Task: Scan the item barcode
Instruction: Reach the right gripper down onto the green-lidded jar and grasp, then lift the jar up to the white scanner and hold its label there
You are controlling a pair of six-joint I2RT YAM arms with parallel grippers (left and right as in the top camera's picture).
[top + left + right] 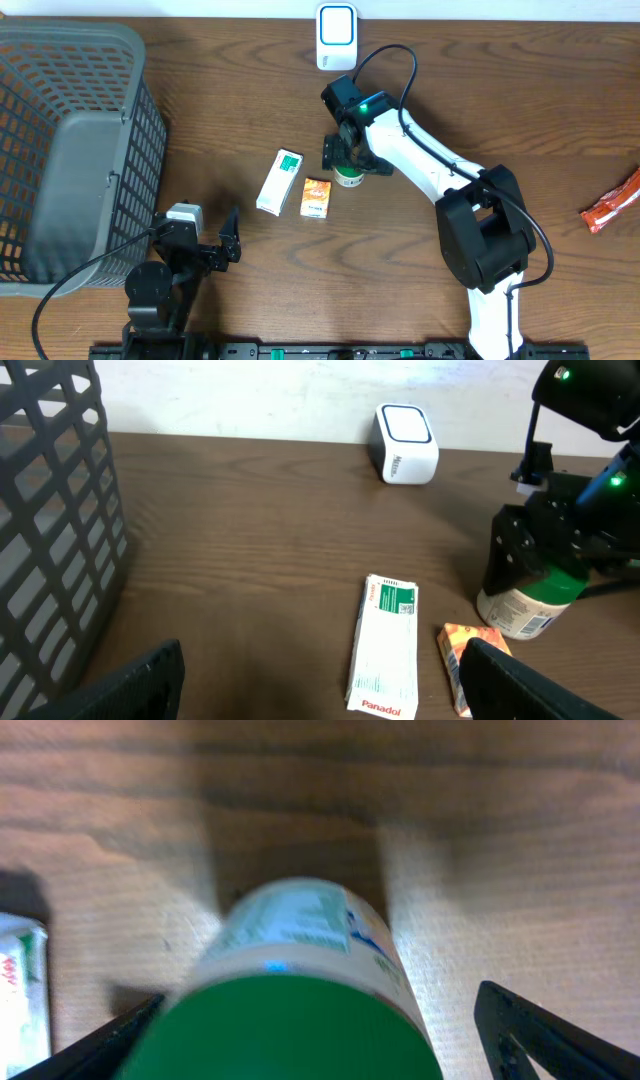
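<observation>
A white bottle with a green lid (349, 178) (525, 605) (300, 1010) stands upright mid-table. My right gripper (350, 160) (320, 1045) hangs over it, one finger on each side; the jaws are open, and a gap shows between the bottle and the right finger (530, 1030). The white barcode scanner (337, 35) (405, 443) stands at the table's far edge, beyond the bottle. My left gripper (222, 245) (320, 685) is raised near the front left, open, with nothing between its fingers.
A white and green Panadol box (279, 182) (384, 645) and a small orange box (317, 197) (462, 665) lie left of the bottle. A grey basket (120, 60) (60, 510) fills the left side. An orange-red packet (612, 203) lies at the far right.
</observation>
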